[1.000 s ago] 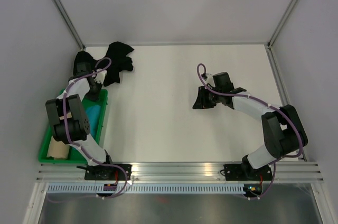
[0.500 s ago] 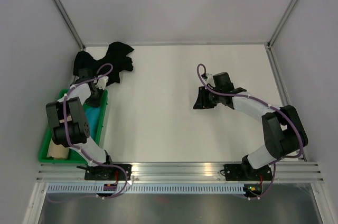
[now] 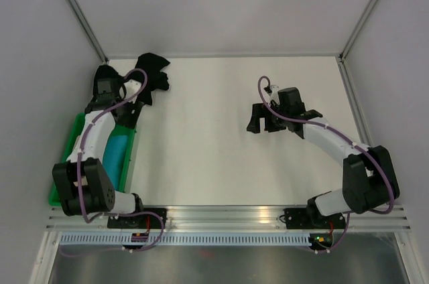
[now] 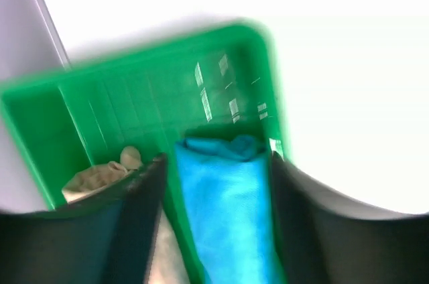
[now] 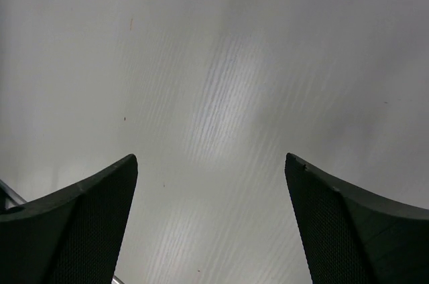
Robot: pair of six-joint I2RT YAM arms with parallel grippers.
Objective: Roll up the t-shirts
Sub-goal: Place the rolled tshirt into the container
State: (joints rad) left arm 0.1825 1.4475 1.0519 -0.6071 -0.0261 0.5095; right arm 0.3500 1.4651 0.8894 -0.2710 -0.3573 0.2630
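The left gripper [image 4: 216, 160] is hanging released over the rolled teal t-shirt [image 4: 224, 210] in the green tray [image 4: 134, 96]. The right gripper [image 5: 211, 163] is hovering, jaws spread, above the desk [image 5: 221, 63]. The black t-shirt [image 3: 151, 73] is lying crumpled at the far left.

A teal rolled t-shirt [image 3: 118, 154] in green tray [image 3: 131, 157], black t-shirt [image 3: 153, 68] crumpled beyond it, right pincer [image 3: 261, 122] above white table [image 3: 201, 150]
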